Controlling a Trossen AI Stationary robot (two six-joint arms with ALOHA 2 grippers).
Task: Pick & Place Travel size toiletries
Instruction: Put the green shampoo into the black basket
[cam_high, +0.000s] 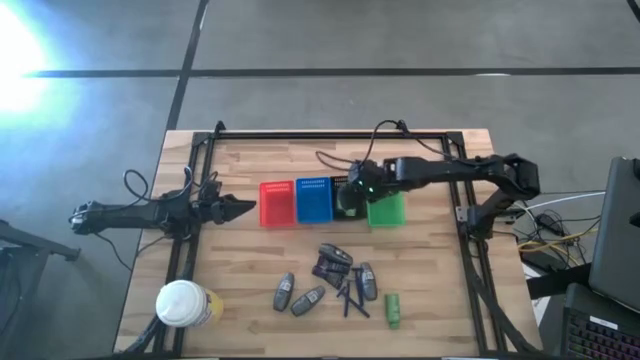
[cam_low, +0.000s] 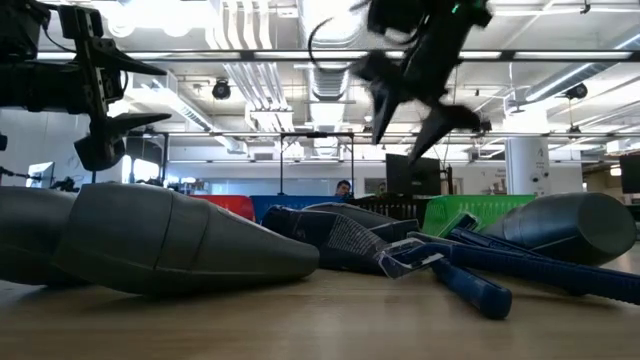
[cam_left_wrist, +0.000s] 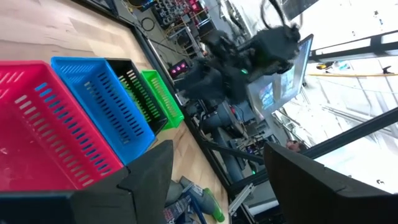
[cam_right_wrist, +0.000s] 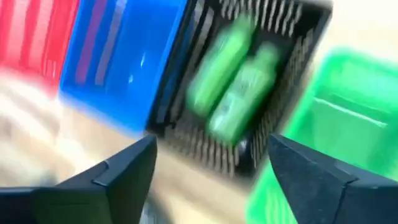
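Observation:
Travel size toiletries lie on the wooden table's near middle: grey oval tubes (cam_high: 284, 291) (cam_high: 366, 281), dark packets (cam_high: 335, 262), thin blue sticks (cam_high: 352, 296) and one green bottle (cam_high: 393, 309). Two more green bottles (cam_right_wrist: 221, 62) (cam_right_wrist: 245, 96) lie inside the black basket (cam_right_wrist: 295, 68). My right gripper (cam_right_wrist: 211, 149) hangs open and empty above that basket, which also shows in the high view (cam_high: 349, 196). My left gripper (cam_high: 248, 208) is open and empty at the table's left, pointing at the red basket (cam_high: 276, 202).
Red, blue (cam_high: 313, 200), black and green (cam_high: 386, 209) baskets stand in a row at mid table. A big white-capped yellowish container (cam_high: 186, 305) stands at the near left corner. A black frame rail (cam_high: 330, 133) runs around the table's edges.

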